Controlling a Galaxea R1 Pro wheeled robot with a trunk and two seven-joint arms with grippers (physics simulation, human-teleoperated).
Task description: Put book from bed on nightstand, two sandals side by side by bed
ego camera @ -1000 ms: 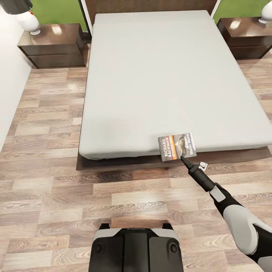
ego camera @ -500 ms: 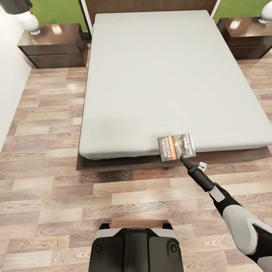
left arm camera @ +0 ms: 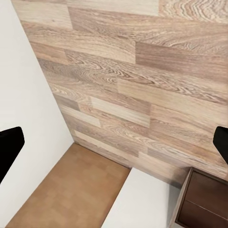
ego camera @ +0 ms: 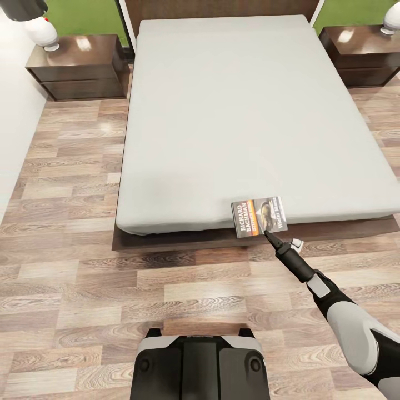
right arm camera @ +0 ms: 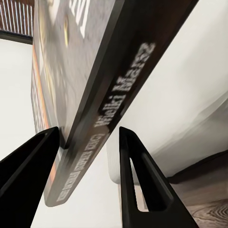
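Observation:
The book [ego camera: 259, 215], dark with an orange band and white lettering, lies at the front edge of the bed's pale mattress [ego camera: 233, 111] and overhangs it slightly. My right gripper [ego camera: 266, 233] reaches it from the floor side. In the right wrist view the book's spine [right arm camera: 111, 104] stands between the two black fingers [right arm camera: 137, 175], and only the left fingertip touches the book. My left gripper [left arm camera: 114, 142] is open wide over the wood floor, with nothing between its fingers. One dark nightstand [ego camera: 78, 66] stands to the left of the bed and another [ego camera: 361, 55] to its right. The sandals are out of view.
A white lamp [ego camera: 41, 30] stands on the left nightstand and another [ego camera: 391, 22] on the right one. The dark bed frame [ego camera: 183, 239] juts out below the mattress. My base [ego camera: 200, 364] is on the plank floor. A white wall [ego camera: 14, 111] runs along the left.
The book and my right gripper's tip have shifted together very slightly to the left. Nothing else has moved.

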